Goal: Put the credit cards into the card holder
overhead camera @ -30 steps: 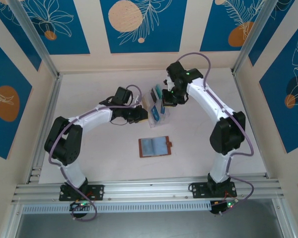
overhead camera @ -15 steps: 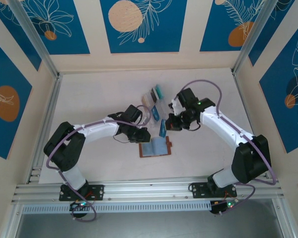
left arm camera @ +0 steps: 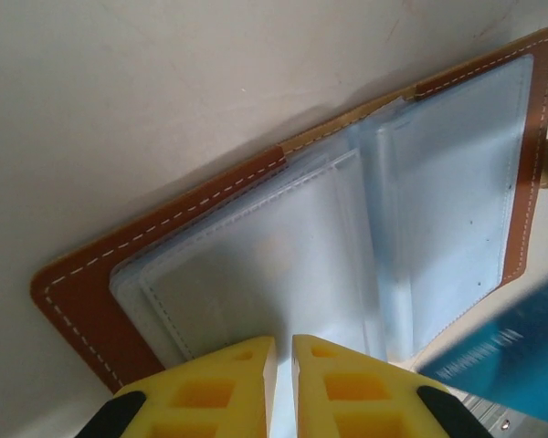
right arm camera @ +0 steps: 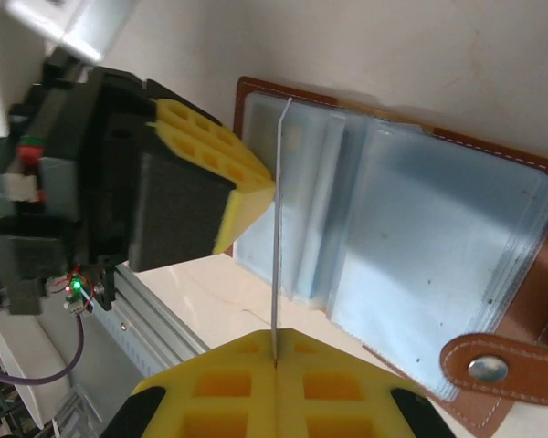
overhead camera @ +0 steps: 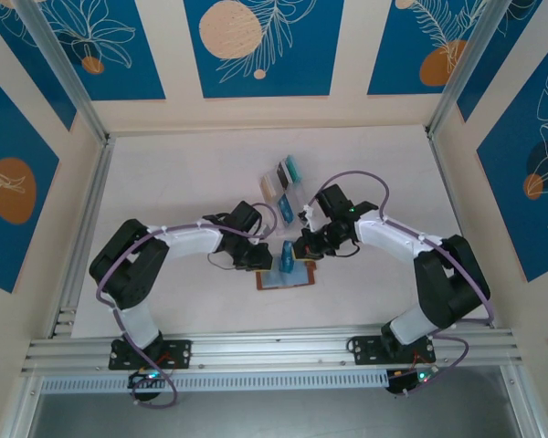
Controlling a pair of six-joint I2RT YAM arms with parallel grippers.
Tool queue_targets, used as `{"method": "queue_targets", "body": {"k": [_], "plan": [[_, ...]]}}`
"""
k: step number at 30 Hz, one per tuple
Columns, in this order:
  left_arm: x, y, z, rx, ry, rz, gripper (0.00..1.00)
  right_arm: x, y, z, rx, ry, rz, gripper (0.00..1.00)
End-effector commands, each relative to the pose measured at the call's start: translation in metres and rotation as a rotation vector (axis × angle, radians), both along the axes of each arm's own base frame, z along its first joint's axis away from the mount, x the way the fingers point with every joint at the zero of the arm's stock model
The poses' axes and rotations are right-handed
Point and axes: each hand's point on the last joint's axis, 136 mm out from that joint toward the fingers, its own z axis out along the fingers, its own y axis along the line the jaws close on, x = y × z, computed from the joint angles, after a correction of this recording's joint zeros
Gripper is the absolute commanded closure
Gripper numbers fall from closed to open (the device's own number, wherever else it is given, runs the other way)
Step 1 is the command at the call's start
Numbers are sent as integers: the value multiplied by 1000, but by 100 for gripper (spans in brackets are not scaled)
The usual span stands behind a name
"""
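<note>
Card holder (right arm camera: 438, 228) open | right fingers (right arm camera: 338, 388) pinch blue card (left arm camera: 507, 351) | left fingers (left arm camera: 210, 392) slightly apart over its sleeve (left arm camera: 256, 274)

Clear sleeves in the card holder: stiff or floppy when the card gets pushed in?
Probably floppy: the sleeves are thin, translucent film, fanned unevenly in the card holder. The card looks stiffer, standing straight edge-on from the right gripper, so sleeves may buckle before it does.
</note>
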Motion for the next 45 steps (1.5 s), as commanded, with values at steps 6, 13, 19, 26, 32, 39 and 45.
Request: {"method": "queue_targets", "body": {"k": [6,13,19,26,32,39,45], "plan": [[-15,21,-22,94,22,-3,86,-2,3,-20,0,41,-6,100],[-15,20,-22,88,24,-1,86,-4,4,-28,5,62,-4,100],[-15,20,-22,83,27,3,86,-7,2,-32,1,77,-5,100],[-14,16,-19,63,33,8,86,-22,9,-42,12,127,22,100],[-8,13,-11,-13,51,32,86,-29,5,-50,-25,167,25,100],[-7,4,7,-170,66,38,82,-27,4,-65,-73,208,36,100],[-10,14,6,-219,80,80,82,-25,6,-67,-85,221,35,100]]}}
